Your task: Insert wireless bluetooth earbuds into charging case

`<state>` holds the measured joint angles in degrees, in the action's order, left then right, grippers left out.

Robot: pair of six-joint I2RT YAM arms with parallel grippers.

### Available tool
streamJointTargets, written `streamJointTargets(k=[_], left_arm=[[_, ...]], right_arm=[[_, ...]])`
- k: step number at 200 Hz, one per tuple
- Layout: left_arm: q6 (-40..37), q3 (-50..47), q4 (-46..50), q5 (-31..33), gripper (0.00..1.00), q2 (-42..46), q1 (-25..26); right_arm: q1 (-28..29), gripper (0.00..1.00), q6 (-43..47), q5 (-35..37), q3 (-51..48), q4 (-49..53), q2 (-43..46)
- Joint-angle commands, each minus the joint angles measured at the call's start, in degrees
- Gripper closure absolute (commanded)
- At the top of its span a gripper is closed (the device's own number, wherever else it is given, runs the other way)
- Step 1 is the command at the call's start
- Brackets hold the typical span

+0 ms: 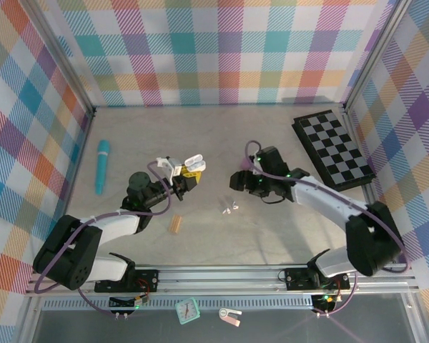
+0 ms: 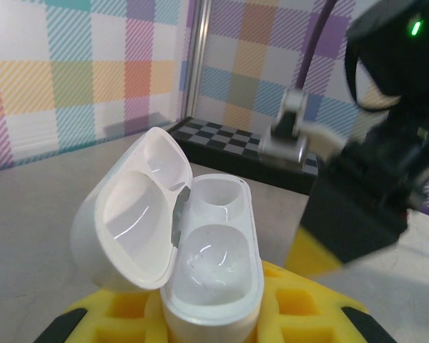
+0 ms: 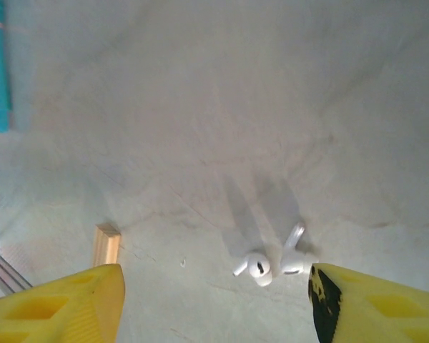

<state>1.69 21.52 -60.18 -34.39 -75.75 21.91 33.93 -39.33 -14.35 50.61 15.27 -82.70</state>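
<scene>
A white charging case (image 2: 207, 264) stands upright with its lid (image 2: 129, 211) hinged open, and both wells are empty. My left gripper (image 2: 207, 325) is shut on the case's lower body with its yellow pads. From above, the case (image 1: 193, 163) is held off the table left of centre. Two white earbuds (image 3: 256, 266) lie side by side on the table (image 3: 200, 107). My right gripper (image 3: 214, 304) hangs open over them, and the right bud (image 3: 293, 259) lies close to the right finger (image 3: 372, 304). In the top view the earbuds (image 1: 229, 208) lie just in front of the right gripper (image 1: 238, 180).
A small tan block (image 1: 175, 224) lies on the table near the left arm, seen again as the block (image 3: 106, 245) by the left finger. A teal cylinder (image 1: 101, 166) lies at the left. A black checkerboard (image 1: 334, 148) sits at the back right.
</scene>
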Motion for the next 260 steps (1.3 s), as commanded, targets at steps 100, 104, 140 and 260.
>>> streamJointTargets(k=[100, 104, 140, 260], left_arm=[[-1.73, 0.10, 0.63, 0.23, 0.93, 4.27, -0.82], [-1.78, 0.10, 0.83, 0.19, 0.93, 4.30, -0.82], [-1.91, 0.30, 1.38, -0.24, 0.93, 4.63, -0.82], [-1.61, 0.37, 1.36, -1.03, 0.93, 4.16, -0.82]], right_arm=[[6.76, 0.38, -7.43, -2.09, 0.28, -6.72, -13.70], [6.76, 0.38, -7.43, -2.09, 0.28, -6.87, -13.94], [6.76, 0.42, -7.08, -1.98, 0.44, -7.47, -15.61], [6.76, 0.68, -5.76, -3.64, -0.24, -7.57, -17.43]])
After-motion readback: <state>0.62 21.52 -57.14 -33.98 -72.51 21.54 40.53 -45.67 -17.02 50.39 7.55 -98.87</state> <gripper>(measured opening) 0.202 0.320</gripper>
